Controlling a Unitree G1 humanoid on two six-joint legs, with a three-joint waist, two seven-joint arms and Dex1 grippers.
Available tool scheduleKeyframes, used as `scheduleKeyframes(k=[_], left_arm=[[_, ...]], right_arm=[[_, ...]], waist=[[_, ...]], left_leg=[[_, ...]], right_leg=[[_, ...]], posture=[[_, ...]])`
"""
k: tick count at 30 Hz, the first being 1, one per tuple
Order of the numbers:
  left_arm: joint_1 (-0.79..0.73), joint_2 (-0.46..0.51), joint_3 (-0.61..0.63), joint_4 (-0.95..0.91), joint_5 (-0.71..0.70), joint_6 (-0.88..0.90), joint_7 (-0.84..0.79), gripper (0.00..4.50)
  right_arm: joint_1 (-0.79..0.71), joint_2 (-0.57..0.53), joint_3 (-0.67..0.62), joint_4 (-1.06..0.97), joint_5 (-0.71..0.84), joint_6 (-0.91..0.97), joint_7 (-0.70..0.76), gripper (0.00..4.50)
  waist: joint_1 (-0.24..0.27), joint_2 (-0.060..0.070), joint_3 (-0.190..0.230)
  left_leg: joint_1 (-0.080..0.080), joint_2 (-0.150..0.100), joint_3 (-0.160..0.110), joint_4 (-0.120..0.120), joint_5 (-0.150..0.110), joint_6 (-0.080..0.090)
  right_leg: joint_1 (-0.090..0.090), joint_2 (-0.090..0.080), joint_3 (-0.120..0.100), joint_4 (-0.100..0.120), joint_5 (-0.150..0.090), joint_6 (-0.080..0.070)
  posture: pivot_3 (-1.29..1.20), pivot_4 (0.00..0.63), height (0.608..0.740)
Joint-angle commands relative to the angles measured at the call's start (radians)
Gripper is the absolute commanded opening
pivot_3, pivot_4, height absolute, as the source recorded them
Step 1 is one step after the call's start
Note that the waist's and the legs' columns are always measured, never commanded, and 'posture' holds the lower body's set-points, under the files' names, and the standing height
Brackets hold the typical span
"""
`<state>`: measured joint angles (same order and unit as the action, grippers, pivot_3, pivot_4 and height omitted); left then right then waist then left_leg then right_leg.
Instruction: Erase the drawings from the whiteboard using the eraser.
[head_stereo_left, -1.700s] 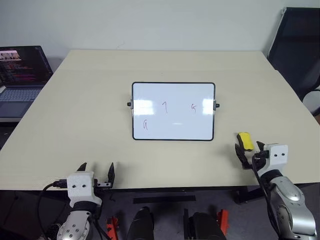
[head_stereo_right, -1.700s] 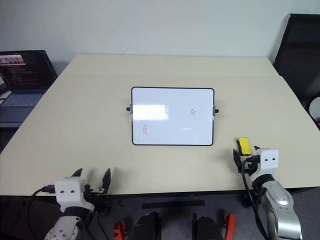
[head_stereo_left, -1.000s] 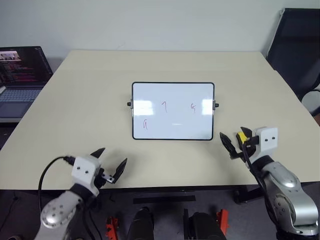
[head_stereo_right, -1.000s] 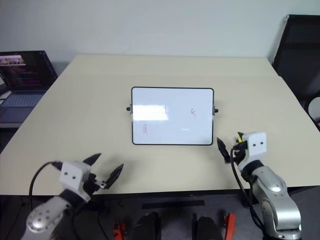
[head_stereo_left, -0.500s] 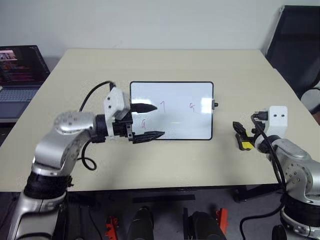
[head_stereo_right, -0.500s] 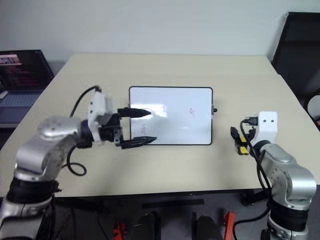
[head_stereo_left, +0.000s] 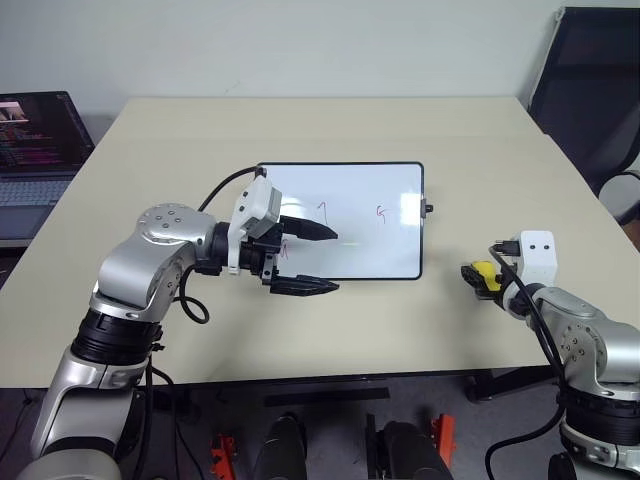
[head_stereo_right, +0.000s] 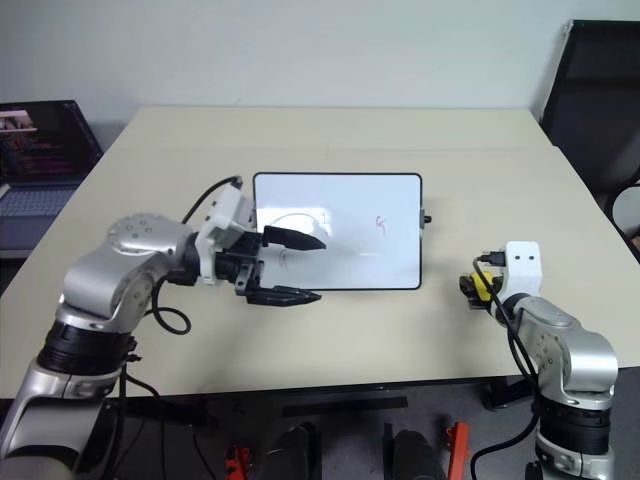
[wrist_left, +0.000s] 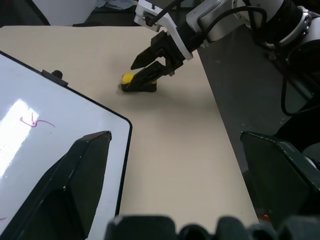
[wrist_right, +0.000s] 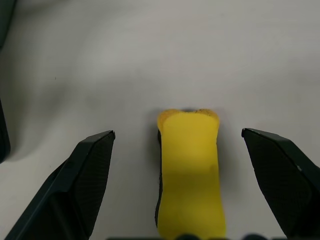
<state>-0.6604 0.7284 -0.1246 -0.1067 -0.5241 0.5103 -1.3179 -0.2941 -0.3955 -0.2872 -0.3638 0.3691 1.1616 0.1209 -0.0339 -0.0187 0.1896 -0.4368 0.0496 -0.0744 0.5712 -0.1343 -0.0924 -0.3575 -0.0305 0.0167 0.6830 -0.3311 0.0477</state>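
Note:
The whiteboard (head_stereo_left: 370, 190) stands at the table's middle, with thin red drawings on it: one near the centre (head_stereo_left: 322, 210), one toward its right side (head_stereo_left: 381, 213), and one at lower left (head_stereo_left: 284, 250) partly behind my fingers. My left gripper (head_stereo_left: 330, 262) hovers open over the board's lower left part, pointing right across it. The eraser (head_stereo_left: 483, 270), a small yellow block, rests on the table to the right of the board. My right gripper (wrist_right: 178, 133) is open with one finger on each side of the eraser (wrist_right: 189, 170), gaps showing on both sides.
An open laptop (head_stereo_left: 35, 140) sits off the table's left side. A black chair (head_stereo_left: 590, 90) stands at the far right. Bare tabletop (head_stereo_left: 330, 125) surrounds the board, and the table's front edge runs close below both arms.
My left arm rose from the table's front edge to over the board's lower left and edged right. My right gripper shifted slightly and turned, astride the eraser.

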Motion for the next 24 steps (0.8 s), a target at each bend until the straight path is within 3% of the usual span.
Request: scheduleKeyframes(k=[1,8,11,19,24], left_arm=[[-0.012,0.002,0.014,-0.01,0.008,-0.024,-0.006,4.5],[-0.007,0.003,0.03,-0.001,0.022,-0.041,0.008,4.5],[-0.007,0.004,0.033,0.004,0.027,-0.046,0.012,4.5],[0.013,0.007,0.038,0.01,0.036,-0.057,0.026,4.5],[0.048,0.019,0.051,-0.003,0.046,-0.035,0.069,4.5]], right_arm=[[-0.006,-0.015,0.001,0.012,-0.02,-0.044,0.007,4.46],[-0.017,-0.023,-0.002,0.067,-0.044,-0.084,0.021,4.46],[-0.021,-0.025,0.002,0.082,-0.046,-0.093,0.025,3.89],[-0.022,-0.016,0.003,0.081,-0.041,-0.091,0.03,1.25],[-0.009,-0.022,0.008,0.033,-0.033,-0.092,0.04,1.12]], waist=[[0.0,0.0,0.0],[0.0,0.0,0.0],[0.0,0.0,0.0],[0.0,0.0,0.0],[0.0,0.0,0.0]], left_leg=[[0.0,0.0,0.0,0.0,0.0,0.0],[0.0,0.0,0.0,0.0,0.0,0.0],[0.0,0.0,0.0,0.0,0.0,0.0],[0.0,0.0,0.0,0.0,0.0,0.0],[0.0,0.0,0.0,0.0,0.0,0.0]], right_leg=[[0.0,0.0,0.0,0.0,0.0,0.0],[0.0,0.0,0.0,0.0,0.0,0.0],[0.0,0.0,0.0,0.0,0.0,0.0],[0.0,0.0,0.0,0.0,0.0,-0.001],[0.0,0.0,0.0,0.001,0.0,0.0]], posture=[[0.0,0.15,0.74],[0.0,0.15,0.74],[0.0,0.15,0.74],[0.0,0.15,0.74],[0.0,0.15,0.74]])
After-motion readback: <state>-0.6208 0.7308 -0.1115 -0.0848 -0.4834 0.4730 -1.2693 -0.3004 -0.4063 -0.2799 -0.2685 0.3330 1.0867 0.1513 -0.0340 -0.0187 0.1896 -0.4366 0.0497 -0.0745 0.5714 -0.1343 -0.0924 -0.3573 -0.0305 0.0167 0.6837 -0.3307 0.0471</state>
